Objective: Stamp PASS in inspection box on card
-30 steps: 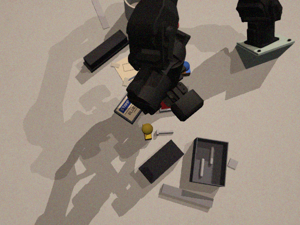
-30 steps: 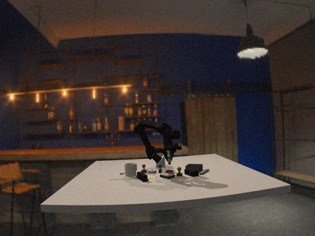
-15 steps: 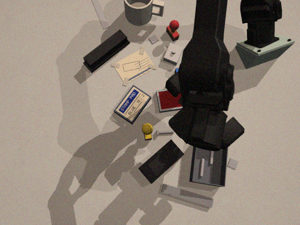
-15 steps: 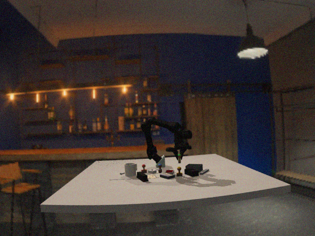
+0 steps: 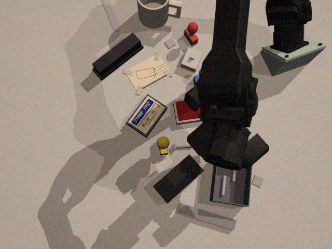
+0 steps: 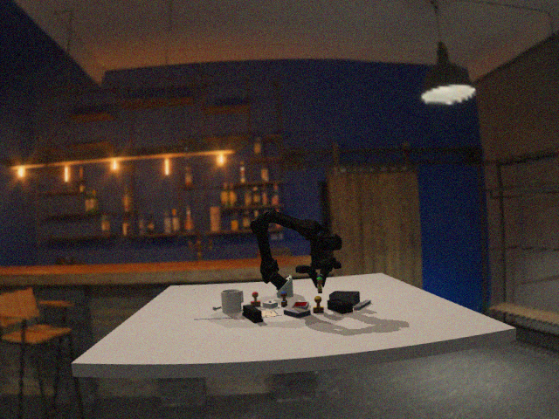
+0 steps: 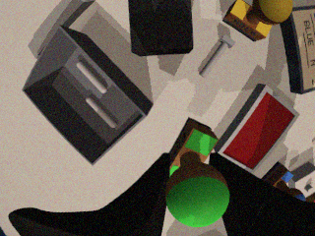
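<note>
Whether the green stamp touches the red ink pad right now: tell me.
Apart. The exterior view shows the green stamp hanging in the gripper above the bench, with the red ink pad lying lower and to its left.

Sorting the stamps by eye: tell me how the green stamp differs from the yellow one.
The green stamp is clamped in the gripper and raised off the table; the yellow stamp stands free on the table beside a small bolt. Green has a green base, yellow an orange-yellow one. Both have a round knob above a square base.
</note>
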